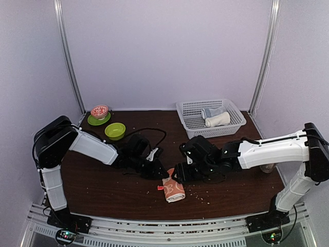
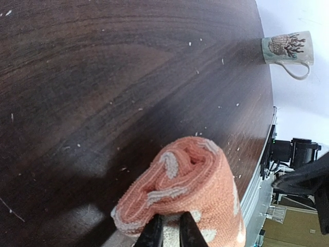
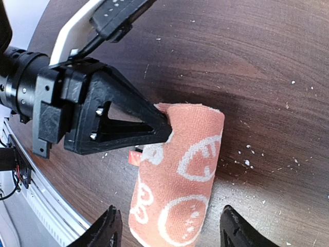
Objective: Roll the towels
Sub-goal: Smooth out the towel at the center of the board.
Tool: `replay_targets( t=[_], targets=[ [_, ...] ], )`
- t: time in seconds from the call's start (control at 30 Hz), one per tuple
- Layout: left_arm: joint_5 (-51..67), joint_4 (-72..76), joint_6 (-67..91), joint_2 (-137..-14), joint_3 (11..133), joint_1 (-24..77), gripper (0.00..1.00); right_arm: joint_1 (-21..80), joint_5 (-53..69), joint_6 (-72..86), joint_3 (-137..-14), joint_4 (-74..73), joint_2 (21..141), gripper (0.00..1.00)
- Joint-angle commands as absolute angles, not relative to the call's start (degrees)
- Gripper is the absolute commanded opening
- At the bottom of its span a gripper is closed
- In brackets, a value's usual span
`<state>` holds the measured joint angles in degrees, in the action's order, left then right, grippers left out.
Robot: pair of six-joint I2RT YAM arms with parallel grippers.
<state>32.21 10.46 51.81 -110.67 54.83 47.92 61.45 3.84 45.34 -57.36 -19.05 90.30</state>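
I log: cream towel (image 1: 217, 120) rolled, in basket (image 1: 183, 119); orange towel (image 3: 180, 180) rolled on worktop (image 1: 103, 185), left claw (image 2: 171, 226) pinching it, right claw (image 3: 172, 229) wide astride; stowing likely remains.

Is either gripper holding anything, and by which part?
The left gripper pinches the orange towel at one end of its roll; the right gripper is open, holding nothing.

Two matching robot arms — left arm (image 1: 92, 146), right arm (image 1: 272, 149) — wear white shells over chunky black joints. A thin black cable (image 1: 164, 135) loops off the left arm. The left gripper (image 3: 165, 133) is matt black, its finger (image 3: 131, 100) a hollow triangle with small silver screws (image 3: 97, 110).
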Motion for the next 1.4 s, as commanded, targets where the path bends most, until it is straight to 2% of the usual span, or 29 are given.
replay_targets(
  t=[0.0, 0.17, 0.47, 0.8, 0.93, 1.13, 1.37],
  targets=[
    [31.38, 10.96, 51.95, -113.25, 52.47, 47.67, 0.13, 60.02, 8.34, 48.65, -54.73, -12.71, 91.65, 0.66],
    [31.35, 11.60, 51.83, -113.61, 51.55, 47.65, 0.13, 59.73, 11.47, 49.43, -56.50, -12.16, 97.18, 0.63],
    [31.31, 13.31, 52.20, -113.95, 50.03, 47.64, 0.12, 60.50, 9.06, 48.68, -57.30, -19.01, 102.78, 0.62],
    [31.57, 13.29, 52.80, -113.67, 50.68, 47.72, 0.12, 60.81, 6.42, 49.93, -59.37, -21.98, 95.77, 0.71],
    [32.07, 13.37, 53.54, -113.27, 51.42, 47.76, 0.19, 61.34, 5.80, 49.21, -62.85, -25.49, 96.95, 0.77],
    [32.54, 12.14, 54.12, -111.19, 52.78, 47.72, 0.31, 61.46, 5.64, 49.42, -62.61, -25.06, 98.67, 0.77],
    [31.84, 7.90, 52.70, -108.16, 54.40, 47.67, 0.37, 61.37, 5.01, 49.14, -62.30, -24.88, 99.90, 0.75]
  ],
)
